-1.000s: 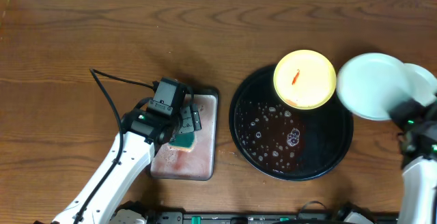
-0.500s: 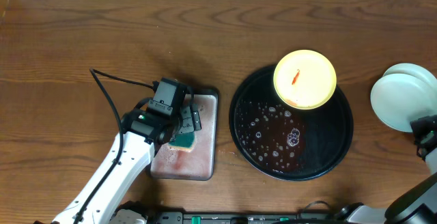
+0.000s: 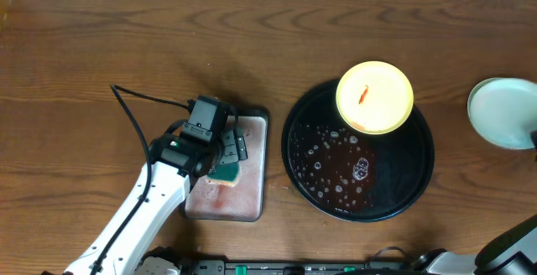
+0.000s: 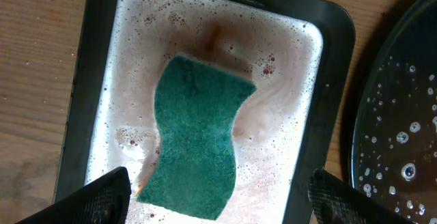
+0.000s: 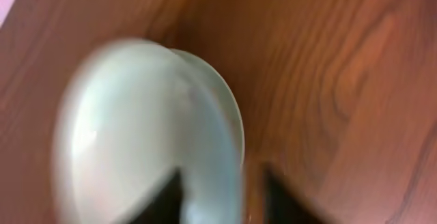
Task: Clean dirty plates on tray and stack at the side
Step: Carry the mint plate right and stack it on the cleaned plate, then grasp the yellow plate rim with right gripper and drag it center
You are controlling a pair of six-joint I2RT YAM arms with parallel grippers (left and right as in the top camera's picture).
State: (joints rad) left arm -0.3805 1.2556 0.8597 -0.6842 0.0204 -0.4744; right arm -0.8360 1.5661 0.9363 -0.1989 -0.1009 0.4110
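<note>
- Left gripper (image 4: 218,200): no change over the last second. Jaws spread wide and empty, hovering over the teal sponge (image 4: 198,138) in the grey tray (image 4: 328,80).
- Black tray (image 3: 394,183): only the yellow plate (image 3: 374,97) is left, sitting on the far rim with its red smear (image 3: 363,95). Likely your next one to clean.
- Mint plate (image 3: 503,114): a second ago it overhung the tray's right rim. Now it's well clear, at the right edge of the table (image 3: 126,40).
- Right gripper (image 5: 222,203): jaws straddle that plate's rim and look to be letting it go, but the view is blurred. Probably the stacking step, now releasing.
</note>
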